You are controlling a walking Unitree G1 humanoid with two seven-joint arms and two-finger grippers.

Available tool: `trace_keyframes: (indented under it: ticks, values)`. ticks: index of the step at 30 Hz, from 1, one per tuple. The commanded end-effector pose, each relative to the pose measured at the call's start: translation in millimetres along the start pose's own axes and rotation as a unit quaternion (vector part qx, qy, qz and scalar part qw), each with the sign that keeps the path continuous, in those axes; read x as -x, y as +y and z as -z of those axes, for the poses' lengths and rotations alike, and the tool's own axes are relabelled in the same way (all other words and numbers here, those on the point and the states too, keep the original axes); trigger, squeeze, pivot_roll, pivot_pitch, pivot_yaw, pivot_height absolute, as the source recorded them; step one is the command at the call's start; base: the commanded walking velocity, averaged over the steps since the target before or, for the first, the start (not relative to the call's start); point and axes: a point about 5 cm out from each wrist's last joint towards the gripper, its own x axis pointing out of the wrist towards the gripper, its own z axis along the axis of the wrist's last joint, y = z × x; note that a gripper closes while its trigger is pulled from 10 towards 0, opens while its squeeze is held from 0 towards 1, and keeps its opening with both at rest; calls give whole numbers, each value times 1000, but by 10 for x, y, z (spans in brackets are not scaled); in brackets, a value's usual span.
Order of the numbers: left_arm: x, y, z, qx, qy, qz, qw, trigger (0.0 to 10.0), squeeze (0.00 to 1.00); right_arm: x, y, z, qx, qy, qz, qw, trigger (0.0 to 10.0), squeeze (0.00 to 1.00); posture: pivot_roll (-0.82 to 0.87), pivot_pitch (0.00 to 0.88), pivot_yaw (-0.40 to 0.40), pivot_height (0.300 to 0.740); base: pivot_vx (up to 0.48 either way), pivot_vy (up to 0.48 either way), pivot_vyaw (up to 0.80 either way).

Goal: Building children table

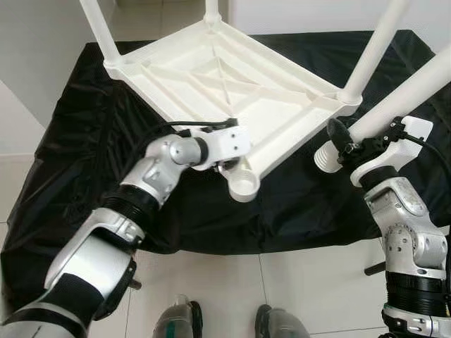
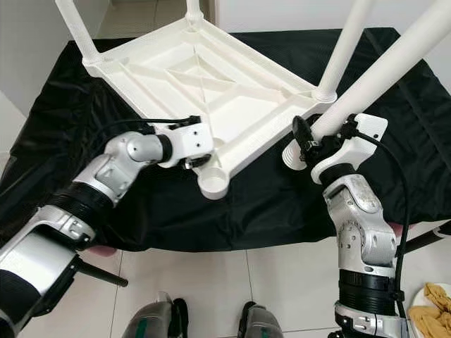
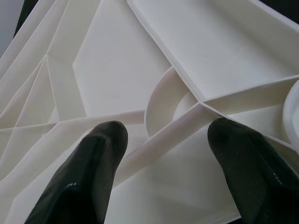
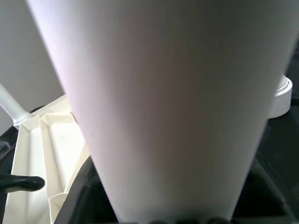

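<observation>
A white plastic table (image 1: 211, 77) lies upside down on a black cloth (image 1: 77, 141). Three legs stand up from its corners, one of them at the right (image 1: 373, 49). The near corner socket (image 1: 244, 186) is empty. My left gripper (image 1: 227, 166) moves over the table's underside just behind that socket, open, its fingers (image 3: 100, 154) astride a thin rib (image 3: 159, 144). My right gripper (image 1: 352, 144) is shut on a loose white leg (image 1: 416, 88), held slanted. The leg's ribbed end (image 1: 325, 156) hangs to the right of the empty socket, apart from it.
The black cloth covers a low surface that ends near my feet (image 1: 176, 320). Pale tiled floor (image 1: 303, 289) lies in front. A plate with yellowish bits (image 2: 431, 303) sits on the floor at the right. A white wall stands at the left.
</observation>
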Motion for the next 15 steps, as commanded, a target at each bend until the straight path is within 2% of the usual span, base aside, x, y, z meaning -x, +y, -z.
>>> trace_keyframes:
  ticks: [1,2,8,15]
  values:
    - [-72,-153,-39,16,-13,27,999,10000,0,24,10,-22,3,-3,0,1000,10000,0,-75,124,52,740,0,0,0]
    - [-110,-185,-96,33,-25,23,999,10000,0,29,16,-29,3,-4,2,1000,10000,0,-78,123,53,740,0,0,0]
    - [-206,-264,-220,62,-47,26,997,10000,0,65,12,-70,8,-11,8,1000,10000,0,-128,115,73,740,0,0,0]
    - [-339,-333,-432,82,-76,30,993,10000,0,160,-42,-135,18,-21,28,999,10000,0,-161,117,93,740,0,0,0]
